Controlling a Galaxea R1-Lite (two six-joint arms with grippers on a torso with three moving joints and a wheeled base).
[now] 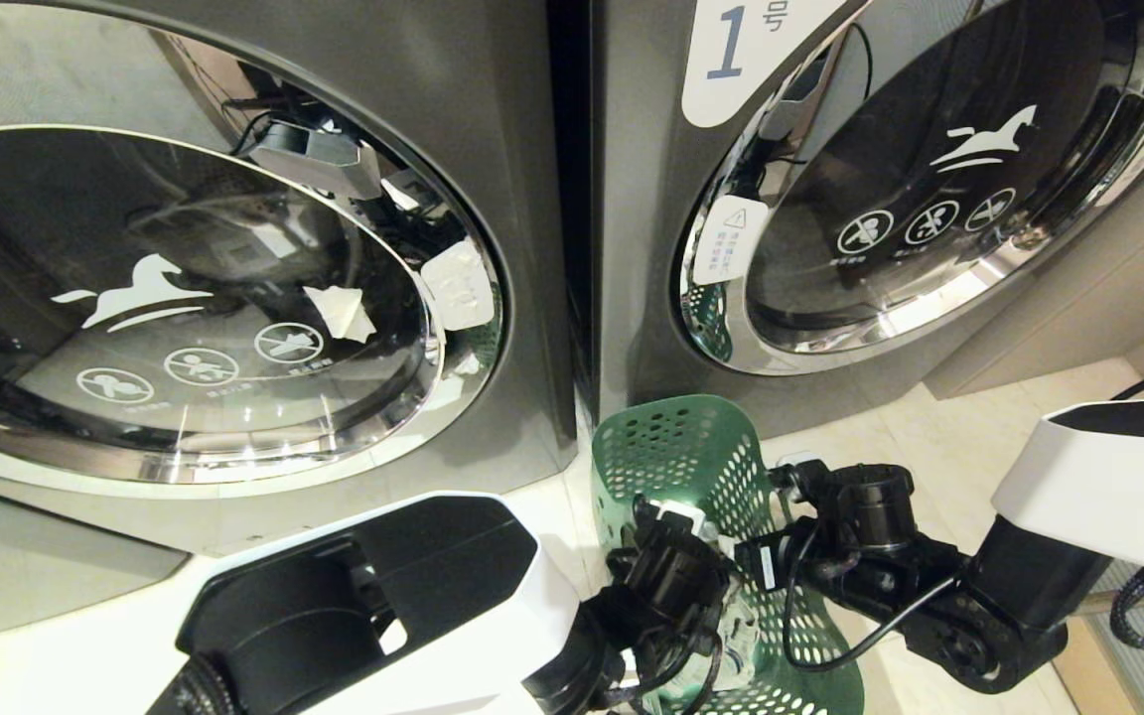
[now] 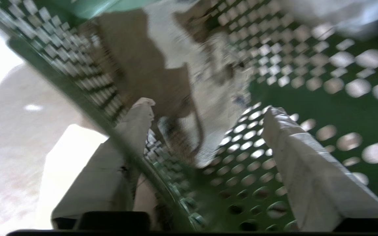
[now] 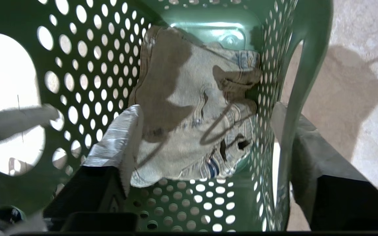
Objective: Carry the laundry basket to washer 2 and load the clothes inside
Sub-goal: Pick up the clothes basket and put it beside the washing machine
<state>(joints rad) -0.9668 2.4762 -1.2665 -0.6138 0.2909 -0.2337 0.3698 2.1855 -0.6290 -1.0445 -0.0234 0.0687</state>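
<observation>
2 washers [image 1: 532, 328] [image 1: 651, 328], 1 green basket [image 1: 681, 447], 1 denim garment [image 3: 189, 108], 2 robot hands [image 2: 205, 137] [image 3: 205, 131].

A: How much room does each pincer have at the laundry basket [image 1: 691, 447]?
B: Little. The left pincer [image 2: 205, 131] and the right pincer [image 3: 205, 131] each straddle a perforated wall, one finger inside and one outside, jaws spread.
A: And inside?
B: The clothes [image 3: 192, 108] lie on the bottom; open space above them.
A: Ahead?
B: Two shut washer doors, the basket standing just before the gap between them; bare floor [image 1: 939, 447] to the right.
</observation>
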